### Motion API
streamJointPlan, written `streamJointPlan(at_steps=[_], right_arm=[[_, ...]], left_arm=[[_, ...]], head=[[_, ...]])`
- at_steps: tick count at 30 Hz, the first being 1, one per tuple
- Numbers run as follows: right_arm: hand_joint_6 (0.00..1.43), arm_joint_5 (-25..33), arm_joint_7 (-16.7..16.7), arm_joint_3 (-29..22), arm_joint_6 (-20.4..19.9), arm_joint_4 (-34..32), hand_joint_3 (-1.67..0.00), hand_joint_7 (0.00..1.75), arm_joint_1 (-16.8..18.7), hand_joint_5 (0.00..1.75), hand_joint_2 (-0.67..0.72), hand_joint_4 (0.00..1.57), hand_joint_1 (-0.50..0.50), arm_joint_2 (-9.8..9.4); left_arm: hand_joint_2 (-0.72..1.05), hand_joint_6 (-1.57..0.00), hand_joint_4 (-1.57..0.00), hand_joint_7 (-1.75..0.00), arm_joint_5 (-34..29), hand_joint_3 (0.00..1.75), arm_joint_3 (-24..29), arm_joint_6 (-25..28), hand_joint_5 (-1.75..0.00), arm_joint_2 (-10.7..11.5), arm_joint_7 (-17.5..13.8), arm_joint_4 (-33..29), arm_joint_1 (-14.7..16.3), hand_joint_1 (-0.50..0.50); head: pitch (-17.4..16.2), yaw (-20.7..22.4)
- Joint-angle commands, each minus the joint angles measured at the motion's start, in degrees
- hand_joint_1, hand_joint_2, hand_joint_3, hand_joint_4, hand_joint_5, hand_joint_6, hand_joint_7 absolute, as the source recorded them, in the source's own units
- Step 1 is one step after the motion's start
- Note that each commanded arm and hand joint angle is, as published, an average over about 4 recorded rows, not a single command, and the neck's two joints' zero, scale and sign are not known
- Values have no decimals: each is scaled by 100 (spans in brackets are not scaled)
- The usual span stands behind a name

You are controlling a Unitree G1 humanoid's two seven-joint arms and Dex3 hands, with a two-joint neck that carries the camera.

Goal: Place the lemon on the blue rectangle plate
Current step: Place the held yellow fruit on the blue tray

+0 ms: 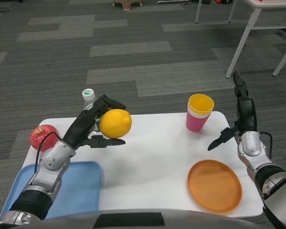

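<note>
Above the left half of the bench (152, 157), the left hand (88, 129) holds the lemon (115, 123) clear of the surface, its fingers (110, 101) wrapped over the top and underneath. The blue rectangle plate (81, 186) lies near, below and to the left. Judged: the fruit is firm, fairly light and smooth-skinned, round enough to roll out; a hold across its middle looks soundest. The right hand (238, 125) waits at the bench's right edge, fingers apart, holding nothing.
</note>
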Motion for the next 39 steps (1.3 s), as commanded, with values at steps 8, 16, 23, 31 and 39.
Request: streamJointPlan(at_steps=[8,16,23,31,39], right_arm=[[0,23,-17,-54,38,10,0,0,-70,0,69,0,-46,-10],[0,31,-17,-98,38,122,0,0,-55,0,66,0,-46,-67],[0,40,-17,-85,38,204,0,0,-53,0,68,0,-46,-146],[0,40,-17,-144,38,309,0,0,-53,0,66,0,-46,-151],[0,49,-17,-153,40,518,0,0,-53,0,66,0,-46,-160]], left_arm=[[100,-96,0,-168,-23,9,46,-46,-175,56,-7,-22,158,-34],[96,-97,0,-168,-4,9,376,-569,-175,49,-49,31,531,-34],[96,-94,0,-168,124,9,756,-1059,-175,38,-174,228,984,-37],[96,-92,0,-168,438,9,1342,-1663,-175,42,-336,400,1581,-36],[96,-92,0,-168,803,9,2171,-1986,-175,-74,-712,444,2047,-32]], head=[[-350,794],[-1015,2345],[-1409,2738],[-1553,2839],[-1573,2903]])
